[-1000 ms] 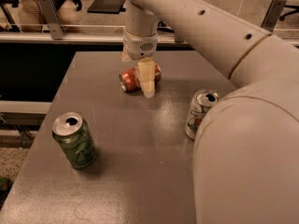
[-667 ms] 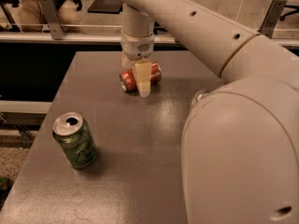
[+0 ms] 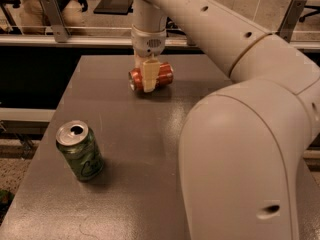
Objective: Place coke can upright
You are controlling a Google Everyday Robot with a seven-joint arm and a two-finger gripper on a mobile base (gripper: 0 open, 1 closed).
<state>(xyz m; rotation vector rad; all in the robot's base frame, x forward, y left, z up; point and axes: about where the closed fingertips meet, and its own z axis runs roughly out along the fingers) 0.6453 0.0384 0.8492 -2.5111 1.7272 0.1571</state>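
One coke can (image 3: 165, 74) lies on its side at the far middle of the grey table (image 3: 131, 151). Within the last second the gripper (image 3: 147, 79) has shifted to straddle its middle. We cannot tell whether it grips yet, and we judge uprighting unstarted. A green can (image 3: 80, 151) stands front-left, and a metal rail (image 3: 90, 40) runs behind.
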